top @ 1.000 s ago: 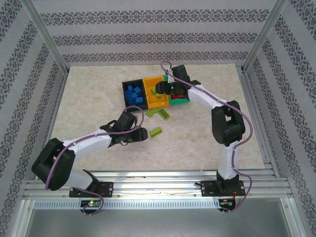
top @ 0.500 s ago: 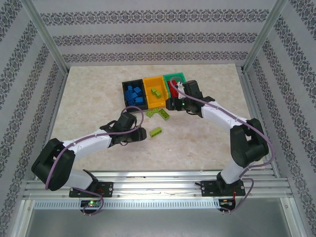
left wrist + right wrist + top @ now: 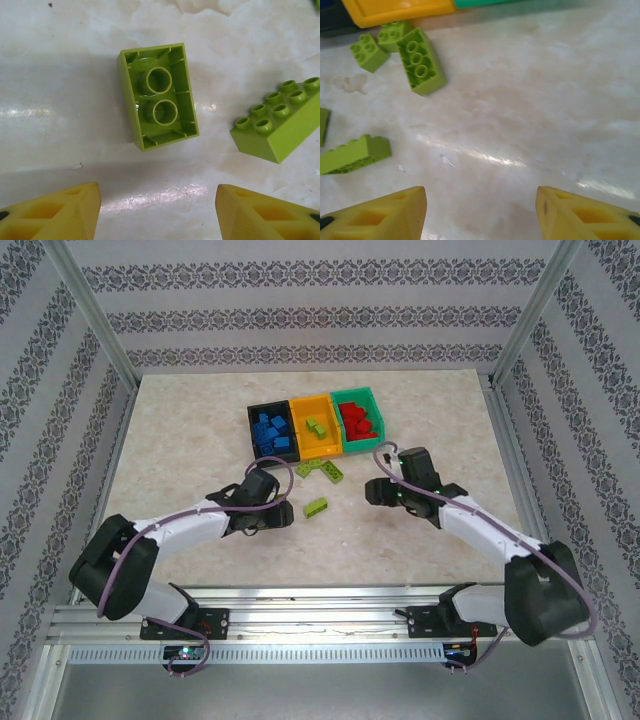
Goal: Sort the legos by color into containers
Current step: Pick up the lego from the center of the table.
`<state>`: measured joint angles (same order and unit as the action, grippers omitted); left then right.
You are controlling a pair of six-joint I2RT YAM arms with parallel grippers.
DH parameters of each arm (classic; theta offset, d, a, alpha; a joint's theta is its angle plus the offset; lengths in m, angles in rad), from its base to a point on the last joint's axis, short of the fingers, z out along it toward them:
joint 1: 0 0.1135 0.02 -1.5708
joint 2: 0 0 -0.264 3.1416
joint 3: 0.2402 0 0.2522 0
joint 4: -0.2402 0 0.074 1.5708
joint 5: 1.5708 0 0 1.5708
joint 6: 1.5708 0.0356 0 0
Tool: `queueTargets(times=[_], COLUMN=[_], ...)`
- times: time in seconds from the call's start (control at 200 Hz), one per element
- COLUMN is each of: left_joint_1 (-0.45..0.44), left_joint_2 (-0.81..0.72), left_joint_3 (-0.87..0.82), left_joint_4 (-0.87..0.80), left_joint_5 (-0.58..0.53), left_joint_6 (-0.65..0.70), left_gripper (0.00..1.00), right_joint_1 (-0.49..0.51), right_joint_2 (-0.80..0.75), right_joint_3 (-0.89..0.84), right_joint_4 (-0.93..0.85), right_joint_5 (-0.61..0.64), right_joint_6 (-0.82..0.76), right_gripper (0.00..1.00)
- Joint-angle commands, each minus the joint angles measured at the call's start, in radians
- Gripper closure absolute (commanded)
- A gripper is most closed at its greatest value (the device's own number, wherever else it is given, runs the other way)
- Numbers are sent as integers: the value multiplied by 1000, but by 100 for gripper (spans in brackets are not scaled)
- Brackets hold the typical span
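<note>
Three containers stand side by side at the back. The black bin (image 3: 269, 430) holds blue legos, the orange-yellow bin (image 3: 316, 427) holds lime ones, and the teal bin (image 3: 357, 417) holds red ones. Loose lime legos lie in front of them: a cluster (image 3: 320, 470) and a single brick (image 3: 316, 506). My left gripper (image 3: 286, 514) (image 3: 157, 215) is open and empty, just short of an upside-down lime brick (image 3: 159, 96), with a studded lime brick (image 3: 279, 121) to its right. My right gripper (image 3: 370, 490) (image 3: 480, 215) is open over bare table. Lime bricks (image 3: 422, 61) (image 3: 352, 155) lie ahead to its left.
The tabletop is pale marble (image 3: 200, 460), fenced by an aluminium frame (image 3: 520, 430) with patterned walls. The orange-yellow bin's rim (image 3: 395, 10) and the teal bin's rim (image 3: 485, 2) cross the top of the right wrist view. Open table lies to the left and right of the bins.
My right arm has drawn back from over the bins and come down towards the near table, right of the loose lime bricks. The left arm has barely moved.
</note>
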<state>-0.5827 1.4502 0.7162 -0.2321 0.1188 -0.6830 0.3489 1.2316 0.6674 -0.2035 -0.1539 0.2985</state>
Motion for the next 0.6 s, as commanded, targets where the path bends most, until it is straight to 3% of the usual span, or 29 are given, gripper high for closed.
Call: queueTargets(times=[0.0, 0.17, 0.595], left_joint_1=[-9, -5, 28], left_joint_2=[30, 86, 190], left_joint_3=[50, 104, 206], left_joint_4=[-45, -69, -118], left_joint_5=[-24, -26, -47], left_joint_6=[38, 69, 103], left_gripper=[38, 38, 38], right_joint_1=[-32, -53, -85], right_joint_2=[-79, -154, -147], right_joint_3=[-51, -126, -226], right_joint_4=[-2, 24, 159], right_joint_5=[41, 85, 11], right_joint_6=[7, 31, 60], right_gripper=[40, 40, 39])
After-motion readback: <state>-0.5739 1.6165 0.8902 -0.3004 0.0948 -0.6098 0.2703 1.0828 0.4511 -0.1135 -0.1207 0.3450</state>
